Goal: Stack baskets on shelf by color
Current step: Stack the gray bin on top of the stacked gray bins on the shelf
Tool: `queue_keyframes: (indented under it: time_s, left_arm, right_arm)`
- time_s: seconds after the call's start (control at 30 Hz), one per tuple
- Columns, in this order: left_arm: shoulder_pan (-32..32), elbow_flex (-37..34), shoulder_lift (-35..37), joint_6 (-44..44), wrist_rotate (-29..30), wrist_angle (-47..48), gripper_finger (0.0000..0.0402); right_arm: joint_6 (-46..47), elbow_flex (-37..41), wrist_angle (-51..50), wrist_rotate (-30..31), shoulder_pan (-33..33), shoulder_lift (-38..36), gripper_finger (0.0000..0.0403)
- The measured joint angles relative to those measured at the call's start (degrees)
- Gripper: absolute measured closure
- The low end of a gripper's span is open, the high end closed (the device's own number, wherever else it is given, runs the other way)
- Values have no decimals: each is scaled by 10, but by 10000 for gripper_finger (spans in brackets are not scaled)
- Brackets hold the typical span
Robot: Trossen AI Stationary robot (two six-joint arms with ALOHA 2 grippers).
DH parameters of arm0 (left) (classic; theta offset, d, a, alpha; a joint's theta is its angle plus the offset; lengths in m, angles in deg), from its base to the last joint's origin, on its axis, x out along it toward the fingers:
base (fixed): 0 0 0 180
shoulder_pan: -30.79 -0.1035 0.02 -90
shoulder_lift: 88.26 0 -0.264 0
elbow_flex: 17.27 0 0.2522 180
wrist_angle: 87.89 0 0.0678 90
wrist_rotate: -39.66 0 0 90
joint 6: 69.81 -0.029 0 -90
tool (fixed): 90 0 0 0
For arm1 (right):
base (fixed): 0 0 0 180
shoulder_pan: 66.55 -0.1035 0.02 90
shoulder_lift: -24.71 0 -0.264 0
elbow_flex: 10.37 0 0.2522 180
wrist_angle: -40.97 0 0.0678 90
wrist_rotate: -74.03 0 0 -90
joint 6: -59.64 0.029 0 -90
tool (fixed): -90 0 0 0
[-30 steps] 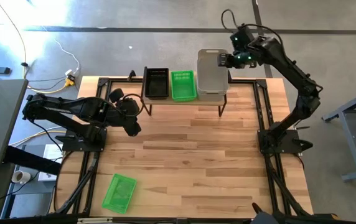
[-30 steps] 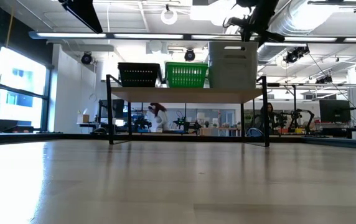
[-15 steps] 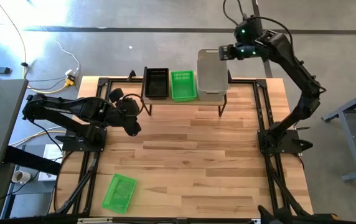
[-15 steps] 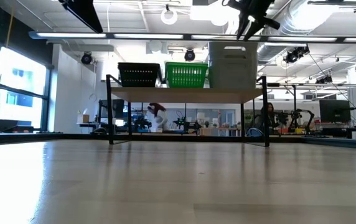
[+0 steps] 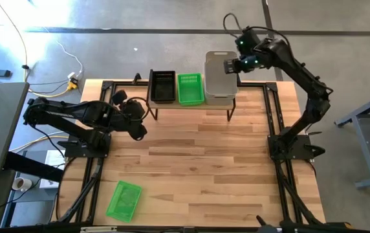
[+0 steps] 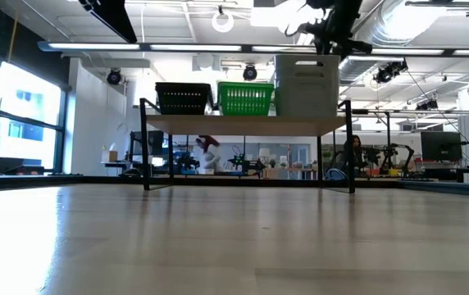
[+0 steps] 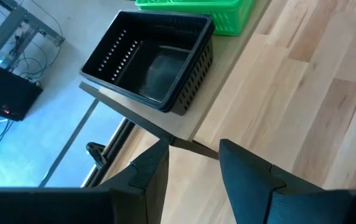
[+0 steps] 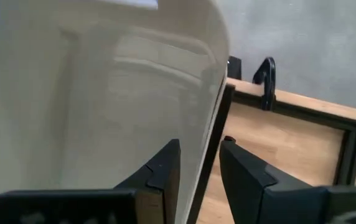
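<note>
My left pincer hung over the left half of the worktop, just in front of the shelf's left end. In the left wrist view its two fingers stood parted with nothing between them: released.

A lone green basket lay flat on the worktop near the front left corner, well apart from everything else.

The shelf stood along the far edge of the worktop. On its wooden top, from left to right, sat a black basket, a green basket just beside it, and the whitish-clear baskets at the right end. The low view showed the black basket and the green basket at similar height, with the whitish-clear stack rising higher than both. I could not tell how many baskets made up any of the three piles.

My right pincer was held high at the right rear part of the whitish-clear stack. In the right wrist view the stack's rim ran down between my two fingers, one finger on the inner side and the other on the outer side. I could not tell whether the fingers pressed the wall or merely straddled it.
</note>
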Motion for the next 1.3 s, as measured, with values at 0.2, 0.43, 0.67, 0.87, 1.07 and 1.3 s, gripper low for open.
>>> queue_keyframes:
  time_s: [0.2, 0.43, 0.67, 0.87, 1.07, 1.3]
  left_arm:
    - [-14, 0, 0, 0, -1, 0, 270]
    - [-20, 0, 0, 0, -8, 0, 270]
    - [-20, 0, 0, 0, -10, 0, 270]
    - [-20, 0, 0, 0, -21, 0, 270]
    - [-20, 0, 0, 0, -22, 0, 270]
    - [-20, 0, 0, 0, -22, 0, 270]
  right_arm:
    - [10, 26, 1, 9, -7, 0, 304]
    - [10, 36, 11, 16, -19, 0, 354]
    - [22, 32, 17, 16, -19, 0, 391]
    - [31, 32, 26, 13, -19, -8, 399]
    - [47, 31, 33, -5, -14, -14, 402]
    - [78, 31, 26, -31, 2, -13, 402]
